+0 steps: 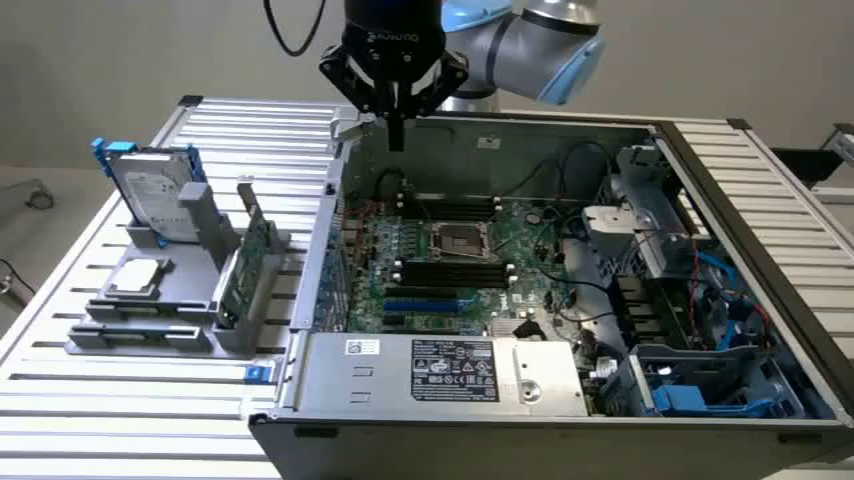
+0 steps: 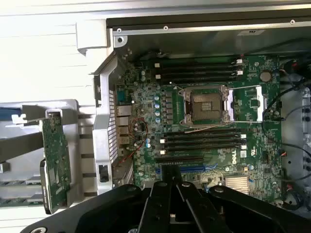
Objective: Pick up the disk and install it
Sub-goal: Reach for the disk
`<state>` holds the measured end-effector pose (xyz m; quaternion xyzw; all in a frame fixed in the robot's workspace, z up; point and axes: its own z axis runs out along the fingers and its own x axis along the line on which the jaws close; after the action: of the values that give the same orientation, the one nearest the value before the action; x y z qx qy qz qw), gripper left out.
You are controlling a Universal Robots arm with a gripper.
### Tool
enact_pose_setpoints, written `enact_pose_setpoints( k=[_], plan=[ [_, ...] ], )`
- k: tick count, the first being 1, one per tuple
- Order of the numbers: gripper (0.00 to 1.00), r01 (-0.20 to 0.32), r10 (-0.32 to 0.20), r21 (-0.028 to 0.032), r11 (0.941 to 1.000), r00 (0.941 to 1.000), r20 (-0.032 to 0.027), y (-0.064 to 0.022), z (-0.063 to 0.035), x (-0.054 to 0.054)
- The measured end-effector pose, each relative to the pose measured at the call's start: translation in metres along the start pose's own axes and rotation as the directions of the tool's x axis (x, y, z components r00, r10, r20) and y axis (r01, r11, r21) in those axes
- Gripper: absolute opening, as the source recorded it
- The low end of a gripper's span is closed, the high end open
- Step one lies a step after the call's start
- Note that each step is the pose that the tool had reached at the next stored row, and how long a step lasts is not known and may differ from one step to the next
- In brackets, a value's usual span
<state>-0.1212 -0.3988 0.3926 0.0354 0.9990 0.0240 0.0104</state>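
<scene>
Gripper [image 1: 395, 138] closed and empty above the motherboard in the open computer case [image 1: 514, 150], disk [image 1: 151, 188] upright in the grey rack [image 1: 200, 218] on the bench [image 1: 94, 400], well apart; I fear a low crossing clips the case wall or the green card [image 1: 254, 262].

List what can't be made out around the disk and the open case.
- Exterior view: lower part of the disk, hidden behind the grey holder.
- Exterior view: print on the power supply label, too small to read.
- Wrist view: one edge of the motherboard, covered by the gripper.
</scene>
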Motion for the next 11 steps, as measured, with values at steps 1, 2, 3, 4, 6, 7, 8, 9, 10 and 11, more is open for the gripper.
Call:
enact_pose_setpoints(
  k=[1,2,3,4,6,7,8,9,10,11],
  plan=[
    [0.11,0.000,0.000,0.0000,1.0000,1.0000,0.0000,0.0000,0.0000,0.0000],
    [0.11,0.000,0.000,0.0000,1.0000,1.0000,0.0000,0.0000,0.0000,0.0000],
    [0.11,0.000,0.000,0.0000,1.0000,1.0000,0.0000,0.0000,0.0000,0.0000],
    [0.11,0.000,0.000,0.0001,1.0000,1.0000,0.0000,0.0000,0.0000,0.0000],
    [0.11,0.000,0.000,0.0000,1.0000,1.0000,0.0000,0.0000,0.0000,0.0000],
    [0.11,0.000,0.000,0.0001,1.0000,1.0000,0.0000,0.0000,0.0000,0.0000],
    [0.11,0.000,0.000,0.0000,1.0000,1.0000,0.0000,0.0000,0.0000,0.0000],
    [0.11,0.000,0.000,0.0000,1.0000,1.0000,0.0000,0.0000,0.0000,0.0000],
    [0.11,0.000,0.000,0.0001,1.0000,1.0000,-0.0001,0.0000,0.0000,0.0004],
    [0.11,0.000,0.000,0.0001,1.0000,1.0000,-0.0001,-0.0002,-0.0001,0.0030]
  ],
)
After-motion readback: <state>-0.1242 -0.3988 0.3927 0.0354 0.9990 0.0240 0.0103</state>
